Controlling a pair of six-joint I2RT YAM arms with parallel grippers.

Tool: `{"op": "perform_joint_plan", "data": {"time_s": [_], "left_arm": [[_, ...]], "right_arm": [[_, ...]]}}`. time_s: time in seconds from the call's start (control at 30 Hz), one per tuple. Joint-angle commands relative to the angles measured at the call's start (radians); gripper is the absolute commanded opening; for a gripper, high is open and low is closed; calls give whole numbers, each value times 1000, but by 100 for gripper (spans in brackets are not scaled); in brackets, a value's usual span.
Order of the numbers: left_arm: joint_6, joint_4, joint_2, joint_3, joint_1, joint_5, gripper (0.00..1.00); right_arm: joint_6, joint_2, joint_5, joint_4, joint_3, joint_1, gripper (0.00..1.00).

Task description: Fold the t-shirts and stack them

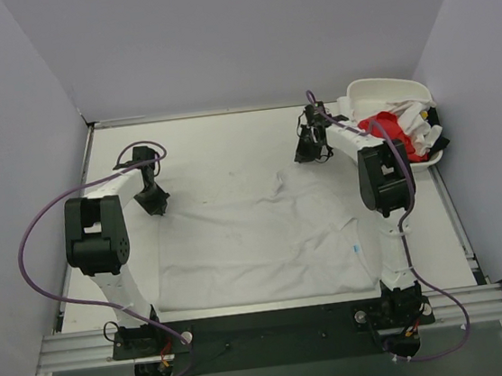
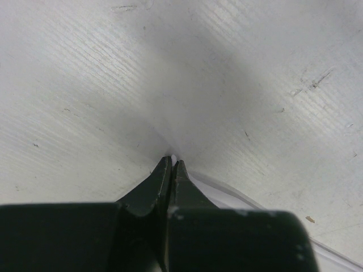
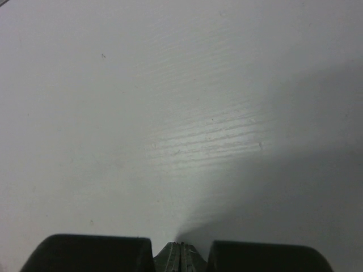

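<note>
Spread flat mid-table, wrinkled: white t-shirt (image 1: 256,233), its blue neck label (image 1: 358,248) toward the right arm's base. The left gripper (image 1: 151,202) sat at the shirt's far left corner, jaws pressed together; could not tell if any cloth was caught between them. The right gripper (image 1: 312,154) was low at the shirt's far edge, jaws also pressed together, most likely on the cloth. The white tub (image 1: 385,89) in the far right corner held a red t-shirt (image 1: 382,125) and crumpled white t-shirts (image 1: 415,128). The right arm crossed in front of its left side.

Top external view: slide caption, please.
Left end effector, right end effector near far edge of spread white t-shirt; tub holds more.
</note>
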Motion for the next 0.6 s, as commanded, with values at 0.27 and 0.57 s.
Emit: {"op": "perform_joint_plan", "data": {"time_s": [0.27, 0.57], "left_arm": [[58, -37, -127, 2, -8, 47, 0], [112, -59, -271, -47, -14, 101, 0]], "right_arm": [[-83, -361, 121, -102, -217, -2, 0], [-97, -614, 148, -94, -404, -1, 0]]}}
